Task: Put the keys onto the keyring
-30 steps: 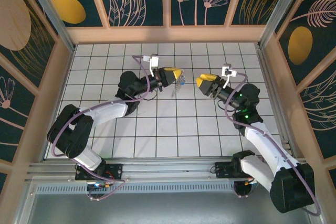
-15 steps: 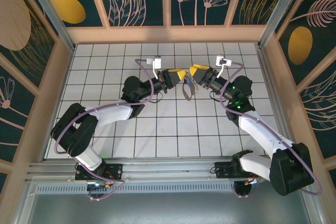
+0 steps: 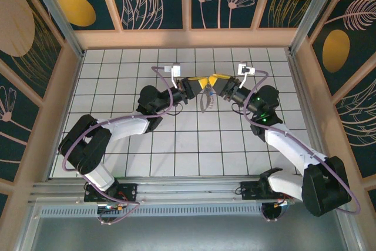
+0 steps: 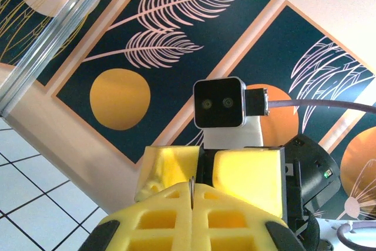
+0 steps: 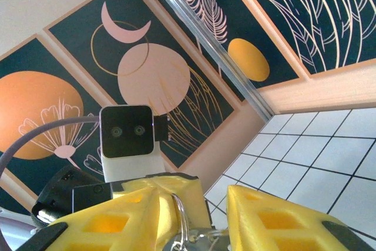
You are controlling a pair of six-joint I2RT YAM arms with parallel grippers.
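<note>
- Two sets of fingers meet nose to nose above the bench (image 3: pixel 176 145), and the keyring (image 3: pixel 204 101) hangs in the air between them.
- Left fingers (image 4: pixel 170 199): pressed together on the keyring. A thin metal edge of it shows as a sliver in the seam.
- Right fingers (image 5: pixel 249 199): partly apart. A strand of the keyring stands in the gap, close against one finger, and no clamp on it is visible.
- Key: the blue head cannot be picked out with certainty. Small metal bits (image 5: pixel 197 240) sit low in the right fingers' gap, too cropped to identify.
- Risk, slip: the left fingers hold only a thin edge. A sideways pull from the right fingers could twist the keyring out and drop it to the bench.
- Risk, collision: the two sets of fingers are almost touching. Any further advance could drive one into the other and jolt the grip.
- Risk, wrong grasp: the right fingers could close on the wrong strand, or on the bits. The loop would then jam and nothing would thread on.
- Risk, swing: most of the loop hangs free, so a quick move could set it swaying out of the gap.
- Count: arms, two; sets of fingers, two; keyring, one; key, none that can be counted for certain.
</note>
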